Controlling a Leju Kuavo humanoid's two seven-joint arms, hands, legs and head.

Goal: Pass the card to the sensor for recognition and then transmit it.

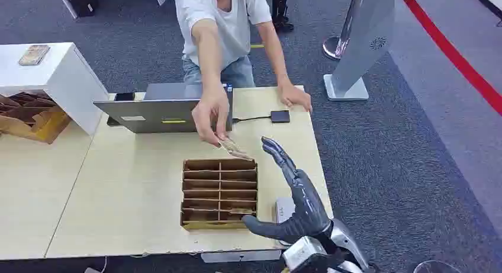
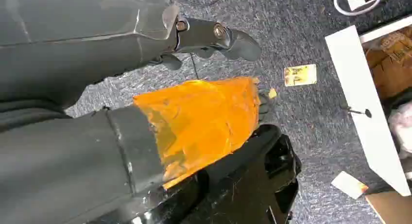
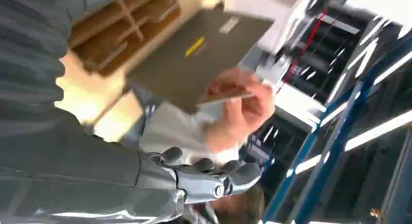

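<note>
Right hand (image 1: 293, 196) spread, empty, near the person's hand (image 1: 211, 116), which pinches the card (image 1: 232, 147) above the divided box (image 1: 219, 193). Risk: mistimed handover, card drops. Left hand state: idle over the floor.

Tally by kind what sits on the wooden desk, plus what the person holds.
Grey laptop: 1
Black square sensor on a cable: 1
Flat black device behind the laptop: 1
Pale grey box at the front edge: 1
Brown cardboard divided tray: 1
Held card: 1
Total: 6
</note>
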